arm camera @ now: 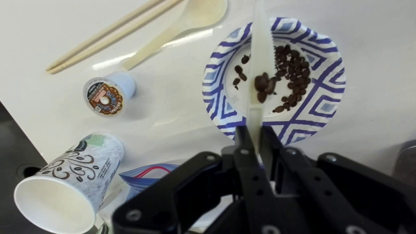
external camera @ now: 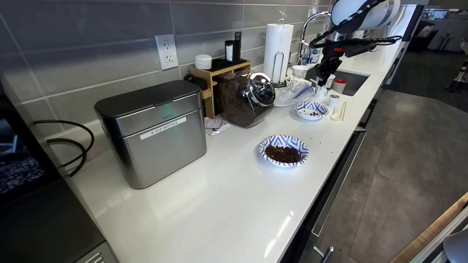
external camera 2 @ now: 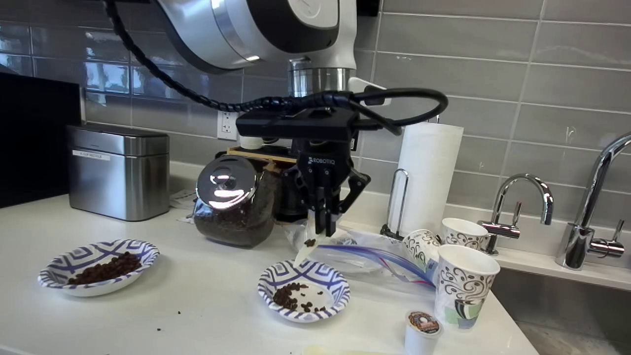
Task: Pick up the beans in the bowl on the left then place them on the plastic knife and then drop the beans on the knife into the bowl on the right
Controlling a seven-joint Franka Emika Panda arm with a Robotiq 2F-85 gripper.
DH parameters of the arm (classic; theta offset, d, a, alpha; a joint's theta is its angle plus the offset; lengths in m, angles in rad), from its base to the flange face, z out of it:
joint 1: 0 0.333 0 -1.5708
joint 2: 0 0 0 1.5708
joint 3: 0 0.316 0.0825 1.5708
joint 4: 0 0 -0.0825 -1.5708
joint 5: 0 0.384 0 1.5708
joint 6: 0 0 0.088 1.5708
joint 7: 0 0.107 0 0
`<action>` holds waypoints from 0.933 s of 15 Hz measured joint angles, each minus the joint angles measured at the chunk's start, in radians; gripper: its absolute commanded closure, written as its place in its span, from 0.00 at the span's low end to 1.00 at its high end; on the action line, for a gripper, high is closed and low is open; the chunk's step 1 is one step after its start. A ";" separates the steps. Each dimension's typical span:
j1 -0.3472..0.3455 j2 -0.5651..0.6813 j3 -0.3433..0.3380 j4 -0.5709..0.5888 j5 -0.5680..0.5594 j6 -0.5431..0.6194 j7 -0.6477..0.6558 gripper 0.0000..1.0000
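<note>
Evidently loading is done: the fingers (arm camera: 242, 139) clamp the plastic knife (arm camera: 262, 52), perhaps 4 overlapping beans (arm camera: 261, 83) atop it, over the sparser bowl (arm camera: 326, 76); dropping them remains, the fuller bowl (external camera 2: 98, 251) standing apart.

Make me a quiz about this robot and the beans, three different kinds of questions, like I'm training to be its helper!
1. Fill in: The gripper is holding a plastic ____.
2. True or false: The paper towel roll is lying on its side.
3. Pick one: How many bowls have beans in them? A) one B) two C) three

Key
1. knife, with a small bean clump on it.
2. False: the paper towel roll stands upright.
3. B
</note>
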 measured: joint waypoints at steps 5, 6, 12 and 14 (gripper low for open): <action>0.000 -0.007 -0.003 0.000 -0.012 0.018 0.051 0.97; 0.000 -0.007 -0.003 0.000 -0.016 0.028 0.061 0.97; 0.000 -0.011 -0.005 -0.014 -0.041 0.130 0.120 0.97; 0.000 -0.015 -0.005 -0.026 -0.041 0.176 0.132 0.97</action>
